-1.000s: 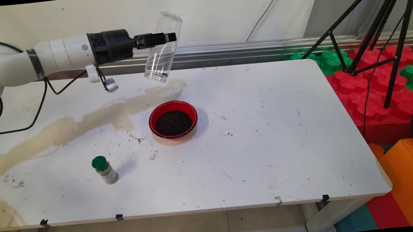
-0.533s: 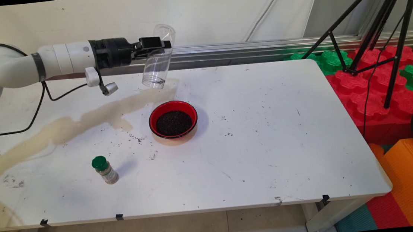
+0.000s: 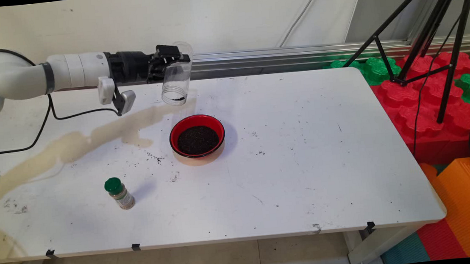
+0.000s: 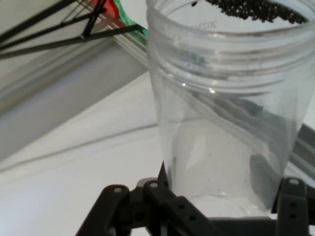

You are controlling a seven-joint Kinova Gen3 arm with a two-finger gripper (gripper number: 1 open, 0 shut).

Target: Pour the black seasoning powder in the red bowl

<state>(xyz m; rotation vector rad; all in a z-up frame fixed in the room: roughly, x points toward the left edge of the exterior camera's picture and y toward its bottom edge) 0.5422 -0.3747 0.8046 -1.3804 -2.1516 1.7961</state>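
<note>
Clear plastic jar (image 3: 174, 84) hangs tilted, mouth down, above the surface (image 3: 304, 151) behind the red bowl (image 3: 197, 138) of dark grains, clamped in the pincer (image 3: 169, 61). Green-capped spice bottle (image 3: 119, 193) stands nearer.

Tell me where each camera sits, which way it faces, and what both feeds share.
Main view: fixed above the table's near side, looking down across the table to the wall; shows the white arm, gripper, red bowl, spice bottle.
Hand view: on the hand, looking along the gripper; black linkage rises from the bottom edge.
Shared: the clear jar in the gripper, mouth tilted down.
</note>
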